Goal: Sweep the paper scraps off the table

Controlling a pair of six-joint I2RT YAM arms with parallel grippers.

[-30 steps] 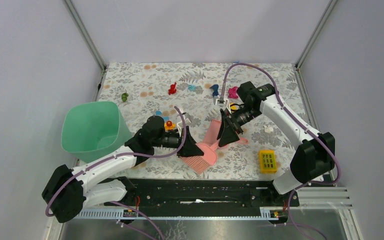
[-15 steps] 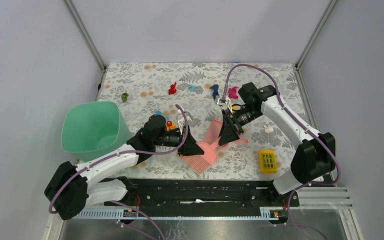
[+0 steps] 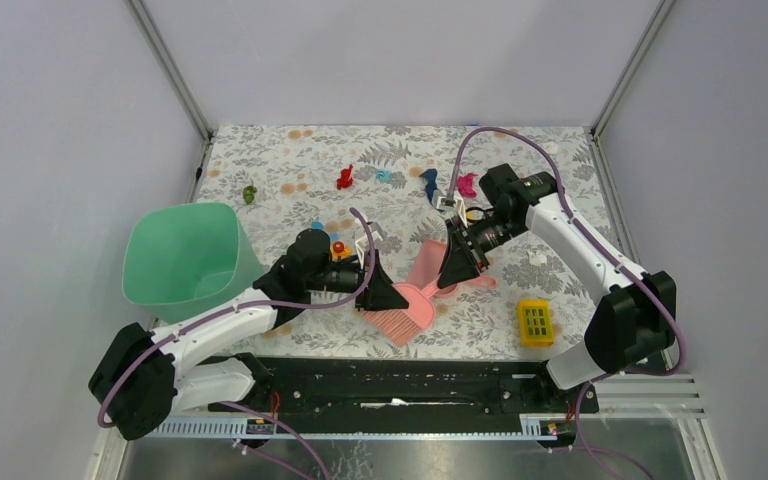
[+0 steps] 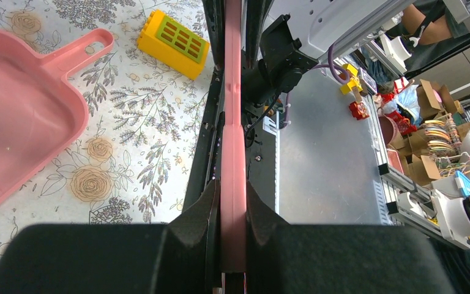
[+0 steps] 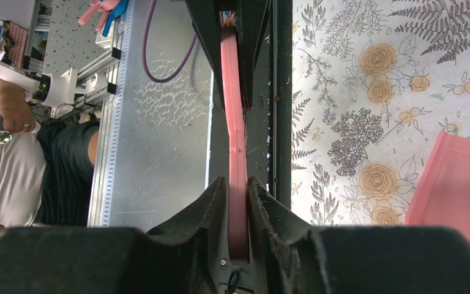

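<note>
Top: paper scraps (image 3: 344,178) lie along far side of surface (image 3: 260,160), unswept. Left gripper (image 3: 385,293) & right gripper (image 3: 455,268) meet over dustpan (image 3: 422,275), beside brush (image 3: 400,322).
L wrist: jaws clamped on brush head, edge-on.
R wrist: jaws clamped on what looks like the same brush's thin pink handle, prob. a handover for a better sweeping grip.
</note>
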